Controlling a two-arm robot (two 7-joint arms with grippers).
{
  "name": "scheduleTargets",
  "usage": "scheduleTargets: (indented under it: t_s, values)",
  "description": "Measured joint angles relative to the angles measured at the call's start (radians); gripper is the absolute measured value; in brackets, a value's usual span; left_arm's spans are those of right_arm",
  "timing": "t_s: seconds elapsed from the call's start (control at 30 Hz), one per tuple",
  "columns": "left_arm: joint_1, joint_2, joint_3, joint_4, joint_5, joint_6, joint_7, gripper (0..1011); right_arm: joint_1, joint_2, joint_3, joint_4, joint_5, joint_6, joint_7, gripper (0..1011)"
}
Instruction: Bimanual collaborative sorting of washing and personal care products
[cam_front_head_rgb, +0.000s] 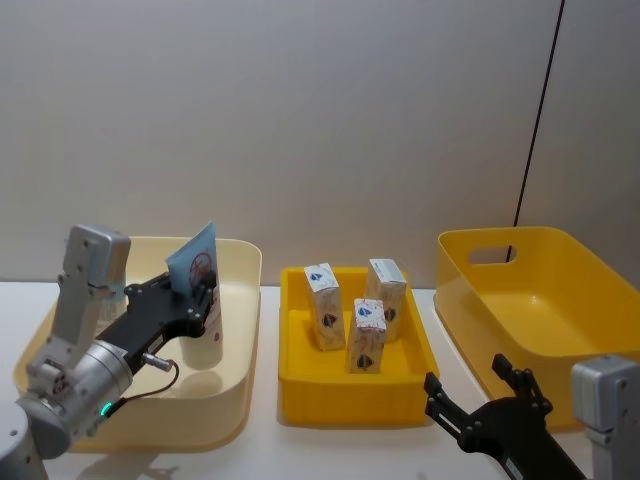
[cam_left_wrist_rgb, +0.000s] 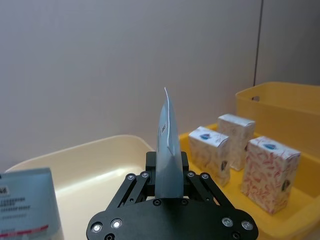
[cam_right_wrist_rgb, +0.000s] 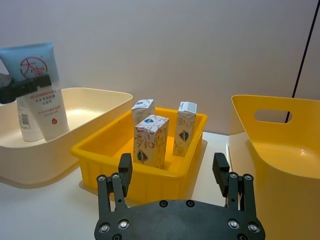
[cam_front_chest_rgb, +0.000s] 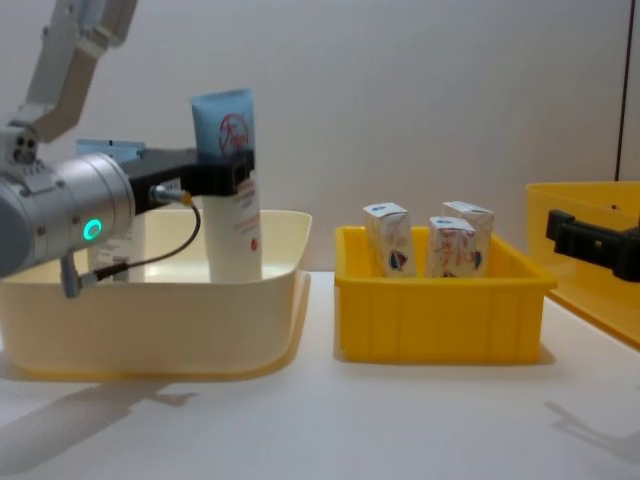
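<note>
My left gripper (cam_front_head_rgb: 205, 292) is shut on a white and pale-blue squeeze tube (cam_front_head_rgb: 197, 262) with a red drop mark. It holds the tube upright inside the cream bin (cam_front_head_rgb: 245, 300), gripping its upper part (cam_front_chest_rgb: 235, 172). The left wrist view shows the tube (cam_left_wrist_rgb: 167, 145) edge-on between the jaws. Another tube (cam_left_wrist_rgb: 27, 205) stands to the left of it in the same bin. Three small white cartons (cam_front_head_rgb: 323, 305) (cam_front_head_rgb: 386, 290) (cam_front_head_rgb: 366, 335) stand upright in the small yellow tray (cam_front_head_rgb: 300, 395). My right gripper (cam_front_head_rgb: 475, 385) hovers open near the tray's front right corner, holding nothing (cam_right_wrist_rgb: 172, 167).
A large yellow bin (cam_front_head_rgb: 455, 265) with a handle cut-out sits at the right, beside the tray. White tabletop lies in front of the bins. A plain grey wall stands behind.
</note>
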Motion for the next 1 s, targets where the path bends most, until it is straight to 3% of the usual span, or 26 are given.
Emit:
scheduleTargets:
  t_s: [0.5,1.0]
  values:
    - [-0.037,0.008,-0.003,-0.002,-0.094,-0.084,-0.203,239,0.000,0.000,0.000,0.000,0.000,0.000,0.000,1001]
    - [-0.080,-0.015,0.027,0.026,-0.207,-0.099,-0.392,239,0.000,0.000,0.000,0.000,0.000,0.000,0.000,1001]
